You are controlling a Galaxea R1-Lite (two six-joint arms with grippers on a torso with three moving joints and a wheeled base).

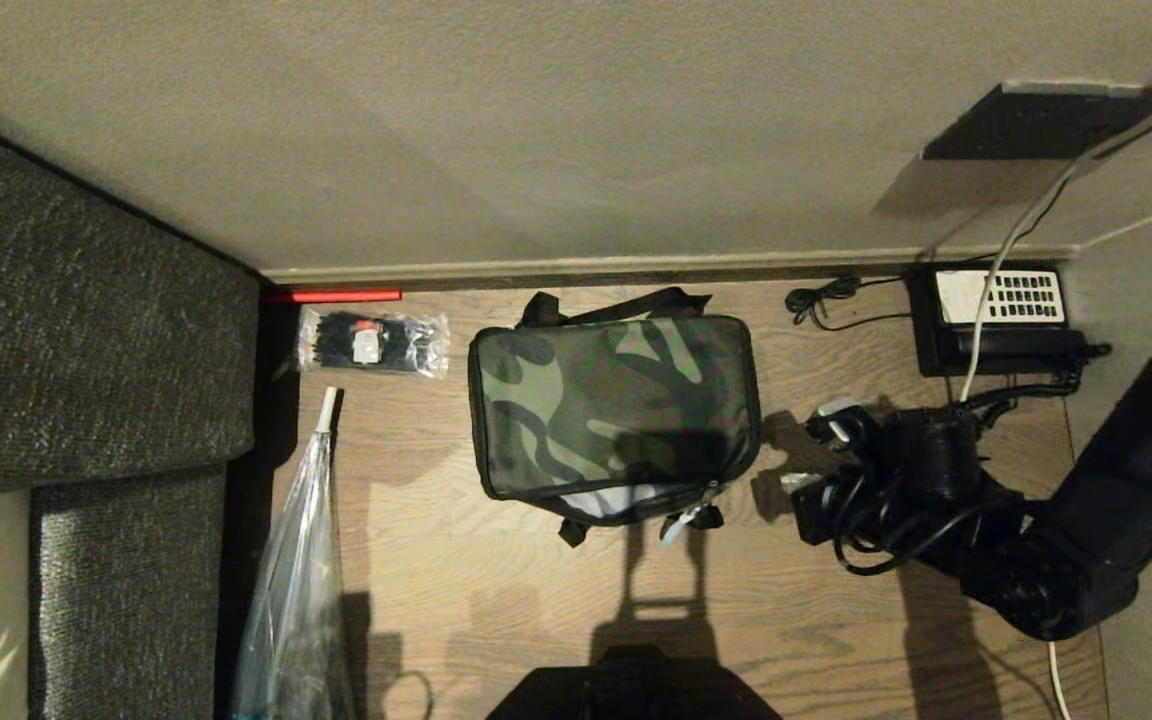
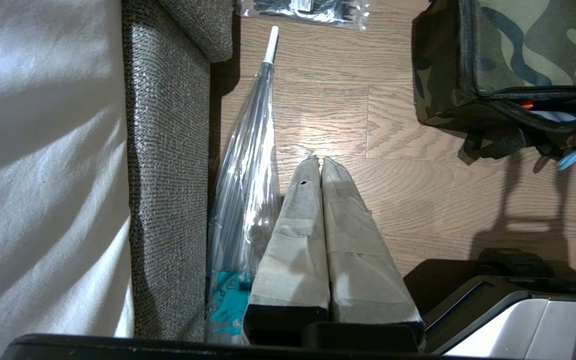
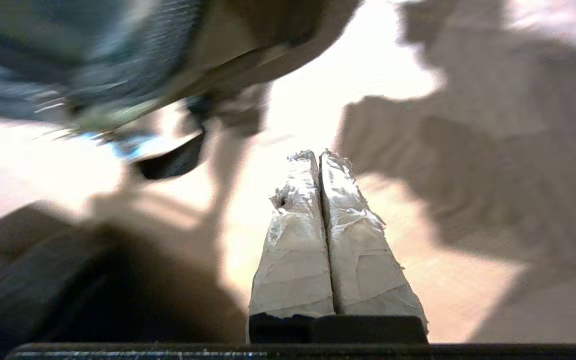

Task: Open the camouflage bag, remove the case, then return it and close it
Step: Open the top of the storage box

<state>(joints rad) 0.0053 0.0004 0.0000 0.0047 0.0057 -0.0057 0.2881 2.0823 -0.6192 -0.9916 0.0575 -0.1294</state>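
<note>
The camouflage bag [image 1: 616, 415] lies on the wood floor in the middle of the head view, lid down. Its near edge gapes a little, with pale grey showing inside [image 1: 616, 497] and a light blue zip pull [image 1: 676, 525] hanging there. The case is hidden. My right arm [image 1: 1036, 560] reaches in from the right and ends just right of the bag. In the right wrist view my right gripper [image 3: 319, 155] is shut and empty above the floor, the blurred bag [image 3: 93, 65] off to one side. My left gripper [image 2: 318, 159] is shut and empty, parked low, with the bag [image 2: 528, 45] further off.
A grey sofa [image 1: 86, 350] fills the left side, with a clear umbrella [image 1: 301, 560] lying along it. A clear packet of black ties [image 1: 373, 342] lies left of the bag. A black telephone [image 1: 1001, 315] with cables sits by the wall at the back right.
</note>
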